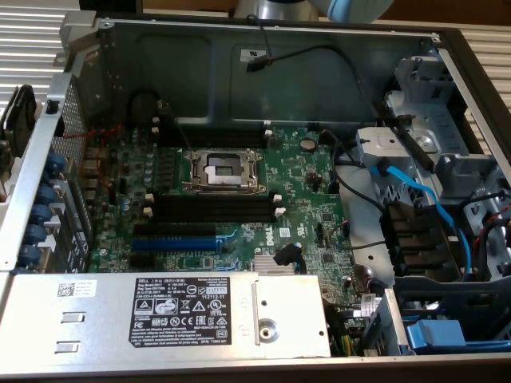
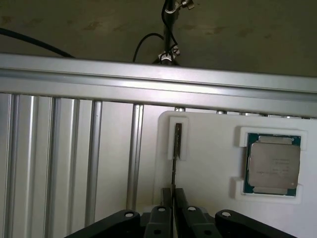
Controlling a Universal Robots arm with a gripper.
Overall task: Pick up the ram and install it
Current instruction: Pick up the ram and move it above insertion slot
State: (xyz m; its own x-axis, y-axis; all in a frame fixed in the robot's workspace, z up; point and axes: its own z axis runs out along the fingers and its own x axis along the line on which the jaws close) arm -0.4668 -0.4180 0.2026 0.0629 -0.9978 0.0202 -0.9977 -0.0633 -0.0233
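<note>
Currently, the thin, flat, dark ram stick point(image 2: 178, 141) stands on edge in a narrow slot of the white plastic holder tray point(image 2: 208, 148). The black two-finger gripper point(image 2: 173, 197) is clamped on the stick, one finger against each face. A square, silver-lidded processor point(image 2: 273, 167) sits in a separate recess of the tray, apart from the stick.

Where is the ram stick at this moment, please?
In the wrist view, the ram stands on edge in a slot of the white holder, beside the processor chip, its near end gripped by the claw.
</note>
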